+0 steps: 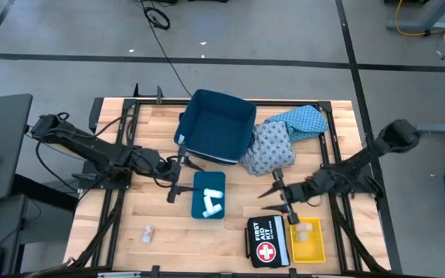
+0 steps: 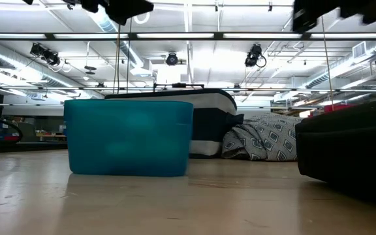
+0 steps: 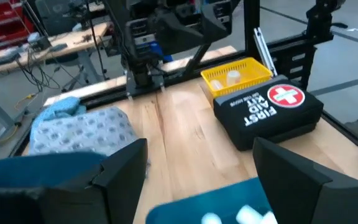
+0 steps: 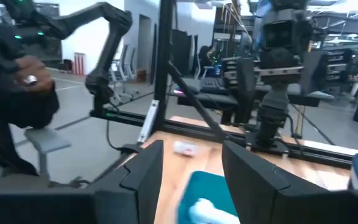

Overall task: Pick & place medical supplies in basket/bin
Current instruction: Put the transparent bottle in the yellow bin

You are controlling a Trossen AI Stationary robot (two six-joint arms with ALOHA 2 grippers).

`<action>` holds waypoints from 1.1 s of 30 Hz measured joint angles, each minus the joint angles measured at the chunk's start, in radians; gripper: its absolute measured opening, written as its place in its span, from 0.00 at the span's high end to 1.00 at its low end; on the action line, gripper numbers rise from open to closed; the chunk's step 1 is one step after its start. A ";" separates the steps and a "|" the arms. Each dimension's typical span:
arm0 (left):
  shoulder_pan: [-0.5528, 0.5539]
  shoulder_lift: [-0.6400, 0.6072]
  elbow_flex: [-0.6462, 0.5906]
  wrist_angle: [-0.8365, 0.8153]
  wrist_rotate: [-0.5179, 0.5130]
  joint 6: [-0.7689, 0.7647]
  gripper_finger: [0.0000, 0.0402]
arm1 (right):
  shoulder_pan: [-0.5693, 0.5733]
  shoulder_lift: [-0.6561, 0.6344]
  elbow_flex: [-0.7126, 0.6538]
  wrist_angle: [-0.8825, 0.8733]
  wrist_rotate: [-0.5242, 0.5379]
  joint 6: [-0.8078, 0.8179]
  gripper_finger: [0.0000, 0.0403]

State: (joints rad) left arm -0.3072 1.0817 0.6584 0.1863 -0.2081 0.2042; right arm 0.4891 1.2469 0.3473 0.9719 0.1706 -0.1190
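Two grippers hang over the table with fingers parted and nothing between them: the left gripper (image 1: 174,182) just beside the small teal tray (image 1: 208,205), the right gripper (image 1: 278,198) on that tray's far side, near the patterned cloths (image 1: 273,147). Directly ahead of the left fingers (image 3: 120,168) lie the white rolls (image 1: 212,199) in the tray, short plain cylinders, judged light, firm and apt to roll, so best pinched across the middle. Farther out, the cloths lie heaped against the dark blue bin (image 1: 215,123), soft and limp, best gathered at a bunched fold, while one tiny pale packet (image 1: 147,231) lies well apart from either gripper.
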 joint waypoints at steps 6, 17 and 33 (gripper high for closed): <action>-0.008 0.000 -0.009 -0.168 0.020 -0.067 0.31 | -0.133 0.119 0.000 0.125 -0.184 0.009 0.57; -0.053 -0.005 -0.010 -0.550 0.194 -0.438 0.31 | -0.157 0.162 -0.001 0.179 -0.214 0.000 0.57; -0.249 -0.006 -0.010 -0.731 0.105 -0.939 0.31 | -0.156 0.162 -0.001 0.185 -0.185 -0.014 0.57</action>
State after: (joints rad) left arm -0.5564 1.0752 0.6487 -0.5442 -0.1031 -0.7347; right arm 0.3332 1.4094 0.3466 1.1572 -0.0139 -0.1333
